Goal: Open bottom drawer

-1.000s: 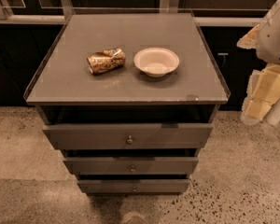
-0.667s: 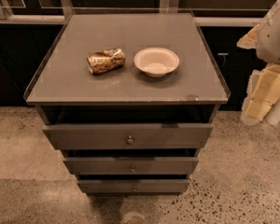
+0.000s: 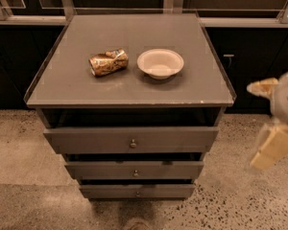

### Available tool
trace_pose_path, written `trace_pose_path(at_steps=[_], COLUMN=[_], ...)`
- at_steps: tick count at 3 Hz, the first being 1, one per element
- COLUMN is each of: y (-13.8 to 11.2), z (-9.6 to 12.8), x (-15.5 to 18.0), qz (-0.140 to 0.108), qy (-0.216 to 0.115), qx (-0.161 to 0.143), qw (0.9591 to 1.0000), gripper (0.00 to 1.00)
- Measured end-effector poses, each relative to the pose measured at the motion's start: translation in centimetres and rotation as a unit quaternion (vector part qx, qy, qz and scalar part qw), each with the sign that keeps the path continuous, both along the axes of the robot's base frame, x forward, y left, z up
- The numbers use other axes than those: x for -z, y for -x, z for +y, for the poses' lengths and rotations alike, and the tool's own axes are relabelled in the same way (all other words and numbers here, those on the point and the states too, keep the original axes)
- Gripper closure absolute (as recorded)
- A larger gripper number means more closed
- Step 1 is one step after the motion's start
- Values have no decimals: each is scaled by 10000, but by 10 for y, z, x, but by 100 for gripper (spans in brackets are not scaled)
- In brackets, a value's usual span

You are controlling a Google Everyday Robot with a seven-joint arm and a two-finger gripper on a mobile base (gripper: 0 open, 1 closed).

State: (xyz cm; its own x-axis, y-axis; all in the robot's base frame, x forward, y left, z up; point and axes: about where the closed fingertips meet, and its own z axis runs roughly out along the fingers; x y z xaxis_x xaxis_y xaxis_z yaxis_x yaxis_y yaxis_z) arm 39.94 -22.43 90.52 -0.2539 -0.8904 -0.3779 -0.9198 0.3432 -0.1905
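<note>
The grey cabinet (image 3: 129,87) has three drawers. The bottom drawer (image 3: 110,191) is the lowest and narrowest front, with a tiny round knob (image 3: 138,193) at its centre, and it sits close to the floor. The middle drawer (image 3: 101,170) and the top drawer (image 3: 86,140) stick out a little further above it. My gripper (image 3: 273,145) is a blurred cream and white shape at the right edge, to the right of the cabinet at about top-drawer height. It touches nothing.
A crushed can (image 3: 108,62) and a white bowl (image 3: 160,63) sit on the cabinet top. Dark cabinets with a rail (image 3: 245,20) run behind. Speckled floor (image 3: 230,200) lies in front and on both sides.
My gripper has moved downward on the right side and now looks blurred. The drawers, can and bowl have not moved.
</note>
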Motion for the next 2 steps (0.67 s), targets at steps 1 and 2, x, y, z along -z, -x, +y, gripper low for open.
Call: trace_pose_path(at_steps=[1,2], y=[27,47], z=[17,37], x=[55,133], qz=[-60,204], qy=[-819,-1835], qx=[214,804], qw=[9964,9795], gripper=[0,0])
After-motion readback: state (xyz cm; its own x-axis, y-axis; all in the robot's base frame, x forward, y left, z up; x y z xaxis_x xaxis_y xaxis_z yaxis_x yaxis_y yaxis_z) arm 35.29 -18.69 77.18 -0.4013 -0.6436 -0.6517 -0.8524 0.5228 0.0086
